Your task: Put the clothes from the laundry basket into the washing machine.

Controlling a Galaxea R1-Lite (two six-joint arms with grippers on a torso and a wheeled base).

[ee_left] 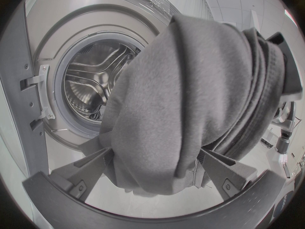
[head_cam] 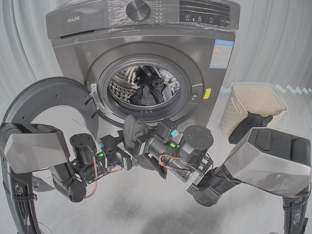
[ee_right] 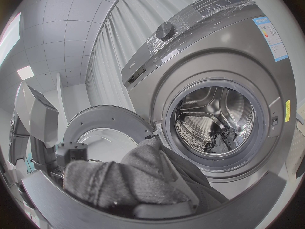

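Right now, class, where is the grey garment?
The grey garment is in the middle of the head view, clamped in the right gripper, just below the washing machine's open drum and left of the laundry basket.

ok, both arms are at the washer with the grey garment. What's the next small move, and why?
Probably carry the grey garment forward and up into the drum. The right gripper is clamped on it, it hangs just below the drum's mouth, and the door is swung wide open to the robot's left, so the way looks clear. Dark clothes already lie inside.
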